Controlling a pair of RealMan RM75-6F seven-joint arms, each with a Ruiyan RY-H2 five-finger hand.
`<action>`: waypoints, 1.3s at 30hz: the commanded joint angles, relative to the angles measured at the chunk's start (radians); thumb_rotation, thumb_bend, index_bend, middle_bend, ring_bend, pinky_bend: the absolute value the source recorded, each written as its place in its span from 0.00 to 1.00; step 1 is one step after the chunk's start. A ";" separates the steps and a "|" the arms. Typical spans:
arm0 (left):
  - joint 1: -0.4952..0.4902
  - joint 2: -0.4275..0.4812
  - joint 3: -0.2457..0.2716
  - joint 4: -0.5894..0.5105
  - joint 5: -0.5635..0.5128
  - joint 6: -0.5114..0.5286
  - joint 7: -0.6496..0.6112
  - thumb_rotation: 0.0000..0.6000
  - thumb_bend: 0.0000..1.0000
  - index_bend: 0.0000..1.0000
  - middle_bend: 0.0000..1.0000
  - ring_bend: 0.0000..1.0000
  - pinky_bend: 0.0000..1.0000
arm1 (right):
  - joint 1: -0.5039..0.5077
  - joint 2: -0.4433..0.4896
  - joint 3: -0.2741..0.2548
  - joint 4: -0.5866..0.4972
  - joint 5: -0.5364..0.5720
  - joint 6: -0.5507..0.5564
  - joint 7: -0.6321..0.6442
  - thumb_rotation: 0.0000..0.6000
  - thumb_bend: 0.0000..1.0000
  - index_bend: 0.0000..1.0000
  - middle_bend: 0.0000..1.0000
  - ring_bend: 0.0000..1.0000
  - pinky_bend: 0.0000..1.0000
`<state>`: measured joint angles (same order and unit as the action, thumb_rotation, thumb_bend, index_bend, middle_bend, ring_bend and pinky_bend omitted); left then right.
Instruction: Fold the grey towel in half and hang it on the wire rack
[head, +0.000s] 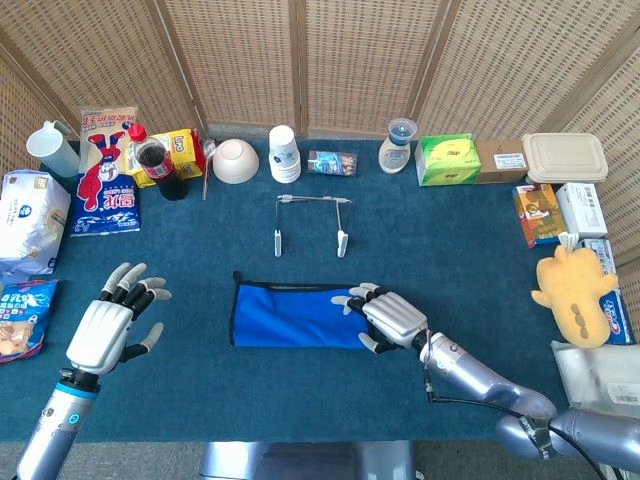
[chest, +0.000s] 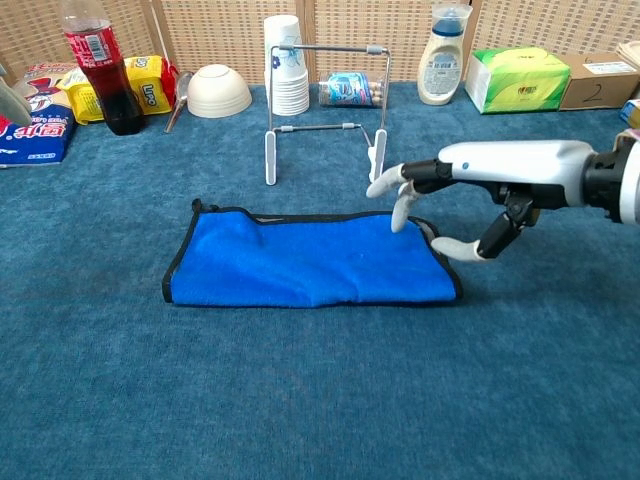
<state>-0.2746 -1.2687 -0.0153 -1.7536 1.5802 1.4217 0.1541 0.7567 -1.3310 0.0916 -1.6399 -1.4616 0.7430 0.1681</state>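
Blue towel (chest: 310, 262) lies flat before upright wire rack (chest: 325, 110).

The yellow packet (chest: 150, 75) reads "Lipo" (other labels illegible).

Bright, even light — soft shadows, both views sharp, no glare or blur.
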 joint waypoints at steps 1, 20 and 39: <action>0.002 -0.002 0.002 0.003 0.002 0.000 -0.003 1.00 0.24 0.32 0.26 0.12 0.00 | 0.013 -0.010 -0.004 0.010 0.011 -0.018 -0.020 1.00 0.49 0.12 0.28 0.08 0.00; 0.012 -0.004 -0.004 0.010 0.009 0.001 -0.014 1.00 0.24 0.31 0.25 0.10 0.00 | 0.057 -0.052 -0.012 0.050 0.101 -0.068 -0.139 1.00 0.51 0.26 0.20 0.00 0.00; 0.019 -0.005 -0.005 0.016 0.024 0.008 -0.024 1.00 0.24 0.31 0.24 0.09 0.00 | 0.087 -0.050 -0.020 0.083 0.216 -0.099 -0.244 1.00 0.52 0.23 0.22 0.00 0.00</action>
<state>-0.2552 -1.2735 -0.0202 -1.7375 1.6039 1.4295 0.1303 0.8440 -1.3839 0.0741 -1.5551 -1.2489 0.6428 -0.0723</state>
